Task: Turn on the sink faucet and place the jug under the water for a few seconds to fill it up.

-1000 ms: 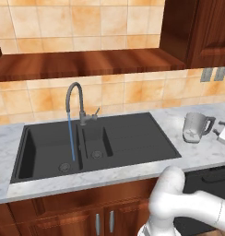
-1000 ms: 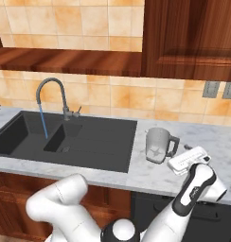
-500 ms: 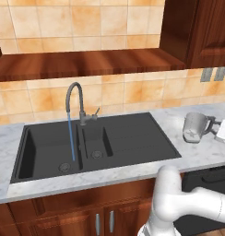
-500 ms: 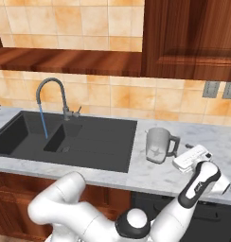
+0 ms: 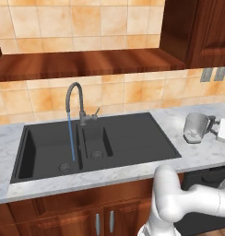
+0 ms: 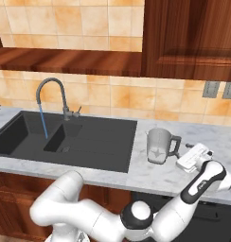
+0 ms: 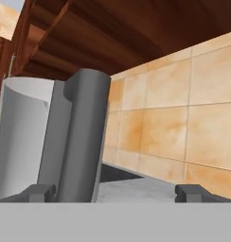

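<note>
We see our pincer (image 7: 115,191) with its two dark fingertips (image 7: 39,191) spread wide apart and nothing between them clamped. In the hand view the jug (image 7: 22,142) stands very close in front of the pincer, toward the left fingertip, and its loop handle (image 7: 82,137) rises as a dark grey column just inside that fingertip, between the two tips but much nearer the left one. We cannot tell whether the left fingertip touches the handle. Beyond the pincer, past the jug, lies the pale marble counter (image 7: 136,189), then the tiled wall (image 7: 183,123).

In the right base view we find the jug (image 6: 160,145) upright on the counter (image 6: 150,175), its handle turned toward our hand (image 6: 199,157), which sits just beside it on the side away from the sink. In the left base view the jug (image 5: 196,127) shows with the white hand (image 5: 222,130) right next to it at the picture's edge.

On the far side of the jug from the pincer, well apart, lies the sink (image 5: 133,138), a dark basin set in the counter. The sink faucet (image 5: 76,103) arches over the large bowl, and the water (image 5: 71,138) runs from its spout as a thin blue stream straight down into that bowl. The jug stands on the counter, away from the stream.
</note>
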